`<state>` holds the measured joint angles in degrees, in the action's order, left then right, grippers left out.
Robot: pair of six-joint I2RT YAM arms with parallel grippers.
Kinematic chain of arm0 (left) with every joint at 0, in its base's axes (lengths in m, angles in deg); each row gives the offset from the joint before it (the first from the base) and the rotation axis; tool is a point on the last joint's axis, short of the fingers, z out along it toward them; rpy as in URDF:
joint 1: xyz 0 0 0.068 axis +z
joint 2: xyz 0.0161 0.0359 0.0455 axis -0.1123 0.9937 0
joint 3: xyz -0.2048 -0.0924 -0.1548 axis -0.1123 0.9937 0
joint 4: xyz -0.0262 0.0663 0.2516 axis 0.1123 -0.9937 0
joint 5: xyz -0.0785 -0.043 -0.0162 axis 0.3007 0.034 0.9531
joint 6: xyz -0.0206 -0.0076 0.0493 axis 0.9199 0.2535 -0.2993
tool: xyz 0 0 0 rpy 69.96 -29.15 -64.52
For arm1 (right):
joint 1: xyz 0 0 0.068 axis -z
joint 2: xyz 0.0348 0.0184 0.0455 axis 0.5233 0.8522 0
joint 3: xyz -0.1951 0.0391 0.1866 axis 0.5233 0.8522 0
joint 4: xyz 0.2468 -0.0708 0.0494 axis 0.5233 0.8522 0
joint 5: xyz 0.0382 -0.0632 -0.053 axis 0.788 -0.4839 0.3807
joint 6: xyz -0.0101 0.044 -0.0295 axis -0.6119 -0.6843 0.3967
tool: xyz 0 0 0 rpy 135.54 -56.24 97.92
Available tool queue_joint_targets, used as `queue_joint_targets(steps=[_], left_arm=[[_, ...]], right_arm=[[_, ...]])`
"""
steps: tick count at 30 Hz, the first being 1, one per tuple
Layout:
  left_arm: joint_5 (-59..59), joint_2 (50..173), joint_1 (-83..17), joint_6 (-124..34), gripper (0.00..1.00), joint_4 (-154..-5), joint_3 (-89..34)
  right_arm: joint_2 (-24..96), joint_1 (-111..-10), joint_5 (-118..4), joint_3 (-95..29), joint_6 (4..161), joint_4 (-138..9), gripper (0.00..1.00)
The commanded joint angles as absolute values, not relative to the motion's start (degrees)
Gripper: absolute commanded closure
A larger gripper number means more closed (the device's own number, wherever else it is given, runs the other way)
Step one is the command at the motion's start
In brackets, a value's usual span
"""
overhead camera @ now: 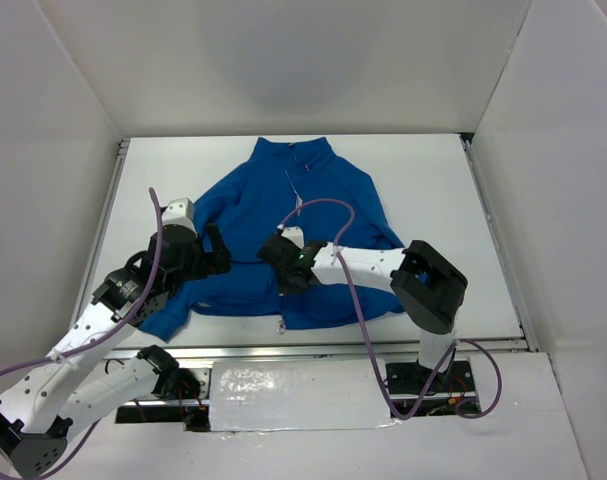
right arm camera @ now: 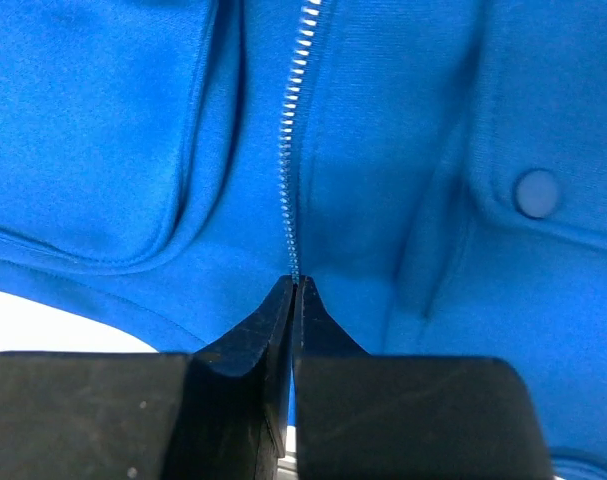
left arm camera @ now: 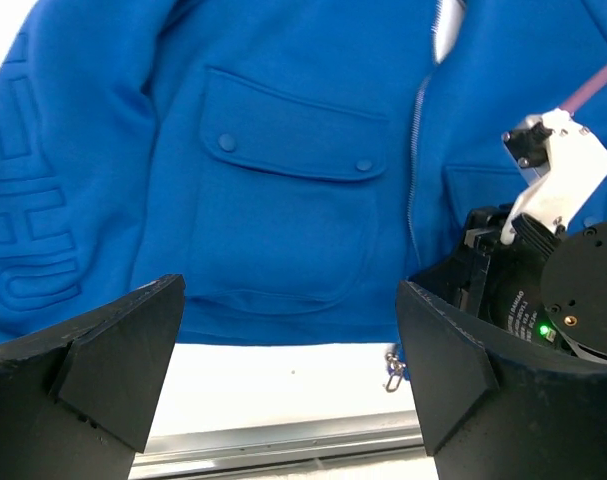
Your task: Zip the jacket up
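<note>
Nearest, at the lower edge of the left wrist view, the small metal pull (left arm camera: 393,372) lies on the white table (overhead camera: 433,180) just below the hem, at the foot of the zipper (right arm camera: 288,190).

The left gripper (left arm camera: 286,330) hovers over the hem with its jaws spread wide, facing a flapped pocket (left arm camera: 283,200). In my judgement it is placed to pin or take the hem so that the cloth stays put during the pull.

The right gripper (right arm camera: 295,300) has its jaws pressed together, the tips meeting on the zipper line just above the hem. Whether they nip any tape or cloth cannot be told.

The jacket (overhead camera: 313,200) lies flat in the centre of the overhead view, hem toward the arms and collar (overhead camera: 293,152) at the far end.

The left wrist view and the overhead view show the pull, outside the right gripper's closed tips. The right wrist view alone shows the teeth closely. The overhead view alone shows the front parted below the collar, so most of the zipping appears to remain.
</note>
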<state>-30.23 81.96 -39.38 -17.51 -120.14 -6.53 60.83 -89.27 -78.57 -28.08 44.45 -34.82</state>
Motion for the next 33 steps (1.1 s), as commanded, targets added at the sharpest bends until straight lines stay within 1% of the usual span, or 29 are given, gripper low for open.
queue_joint_targets(steps=[1, 5, 8, 9, 12, 15, 20, 22, 26, 33], left_arm=[[-24.65, 82.74, -39.67, -19.15, 0.01, -115.78, -4.93], [-16.29, 87.29, -39.67, -17.49, 0.01, -111.47, -2.03], [-11.81, 91.51, -40.55, -14.94, 0.03, -108.83, -0.18], [-11.36, 92.49, -42.29, -14.5, 0.04, -106.91, 0.17], [-13.98, 96.62, -47.21, -11.87, 0.05, -105.14, -0.52], [-15.04, 101.63, -49.59, -10.99, 0.08, -104.34, -1.32], [-14.96, 109.88, -51.8, -9.32, 0.15, -100.39, -1.32], [-15.22, 112.08, -52.24, -9.23, 0.16, -100.12, -1.84], [-14.61, 117.19, -52.59, -9.75, 0.26, -99.07, -3.08], [-13.37, 121.32, -54.52, -9.93, 0.31, -98.8, -5.18]], right_arm=[[55.92, -88.68, -82.61, -25.97, 43.36, -34.91, 1.0], [50.65, -87.54, -83.58, -21.75, 43.01, -35.0, 1.0], [46.43, -86.66, -84.72, -17.79, 42.66, -34.74, 1.0], [45.37, -86.4, -85.07, -16.74, 42.48, -34.65, 1.0], [40.72, -85.26, -85.25, -12.61, 42.13, -34.82, 1.0], [38.52, -84.38, -84.73, -9.18, 41.96, -35.7, 0.98], [35.52, -84.29, -83.06, -5.4, 42.83, -38.15, 0.91], [34.91, -84.29, -82.71, -4.78, 43.1, -38.77, 0.91], [33.41, -84.29, -81.3, -3.46, 44.06, -40.27, 0.9], [32.88, -84.29, -81.12, -2.93, 45.12, -40.97, 0.91]])
